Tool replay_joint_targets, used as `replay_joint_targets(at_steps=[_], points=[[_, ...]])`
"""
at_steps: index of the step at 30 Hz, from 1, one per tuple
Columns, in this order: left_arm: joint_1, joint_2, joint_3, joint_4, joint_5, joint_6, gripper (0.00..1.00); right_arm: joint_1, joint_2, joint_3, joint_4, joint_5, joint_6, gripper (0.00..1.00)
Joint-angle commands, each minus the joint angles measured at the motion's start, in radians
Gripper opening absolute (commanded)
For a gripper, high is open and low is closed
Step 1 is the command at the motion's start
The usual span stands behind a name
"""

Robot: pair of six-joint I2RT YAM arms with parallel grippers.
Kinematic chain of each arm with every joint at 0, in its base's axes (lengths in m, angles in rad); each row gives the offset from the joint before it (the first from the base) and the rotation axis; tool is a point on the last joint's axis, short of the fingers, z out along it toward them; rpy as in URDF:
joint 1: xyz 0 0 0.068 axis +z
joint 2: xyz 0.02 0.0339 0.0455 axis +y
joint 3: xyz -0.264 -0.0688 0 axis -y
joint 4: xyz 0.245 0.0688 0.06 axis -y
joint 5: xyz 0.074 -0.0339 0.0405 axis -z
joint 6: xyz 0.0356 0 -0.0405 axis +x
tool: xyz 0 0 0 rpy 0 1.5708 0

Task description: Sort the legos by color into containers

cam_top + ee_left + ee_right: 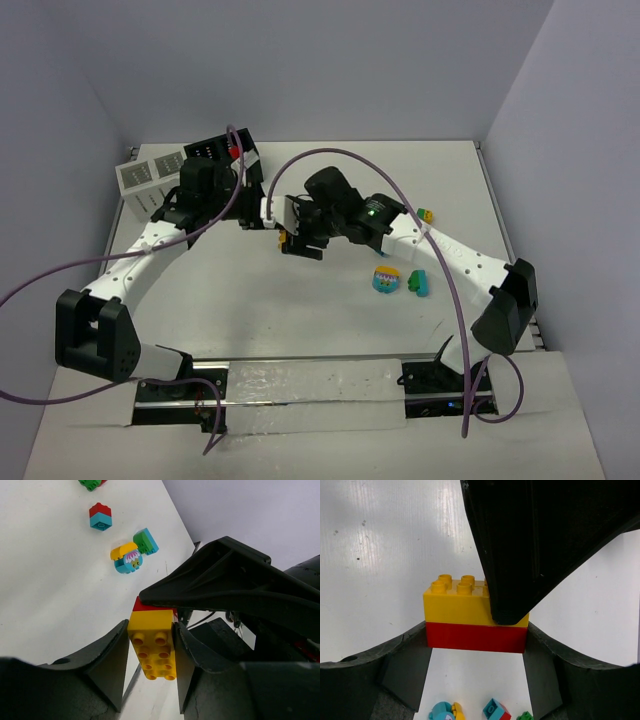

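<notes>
A yellow brick (152, 642) stacked on a red brick (475, 637) hangs above mid-table (299, 243), between both arms. My left gripper (152, 650) is shut on the yellow brick (455, 607), one finger against each side. My right gripper (476, 645) is shut on the red brick, of which the left wrist view shows only a sliver (145, 606). On the table lie a rounded cyan-and-yellow piece (385, 280), a green-and-teal piece (417, 283) and a red-on-teal piece (100, 516). The white container (150, 175) and the black container (212, 152) stand at the back left.
A small green-and-yellow lego (425, 213) lies beyond the right forearm. Another green brick (90, 484) shows at the top edge of the left wrist view. Purple cables arch over both arms. Grey walls close in the table on three sides.
</notes>
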Motion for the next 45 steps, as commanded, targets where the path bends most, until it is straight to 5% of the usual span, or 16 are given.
replay_joint_targets(at_steps=[1, 5, 27, 31, 36, 45], points=[[-0.005, -0.015, -0.025, 0.069, 0.055, -0.02, 0.29, 0.006, -0.02, 0.011, 0.052, 0.04, -0.007, 0.0], [0.002, -0.027, -0.032, 0.073, 0.05, -0.016, 0.01, 0.006, -0.035, -0.013, 0.053, 0.051, -0.013, 0.0], [0.267, -0.079, 0.05, -0.061, 0.01, 0.109, 0.0, -0.081, -0.112, -0.161, 0.057, 0.05, -0.048, 0.0], [0.282, -0.108, 0.081, -0.072, -0.14, 0.204, 0.0, -0.122, -0.12, -0.187, 0.063, 0.044, -0.035, 0.0], [0.282, -0.129, 0.113, 0.018, -0.5, 0.303, 0.0, -0.187, -0.123, -0.191, 0.07, 0.002, 0.026, 0.0], [0.278, 0.117, 0.221, 0.414, -0.839, 0.297, 0.03, -0.264, -0.098, -0.184, 0.087, -0.048, 0.113, 0.0]])
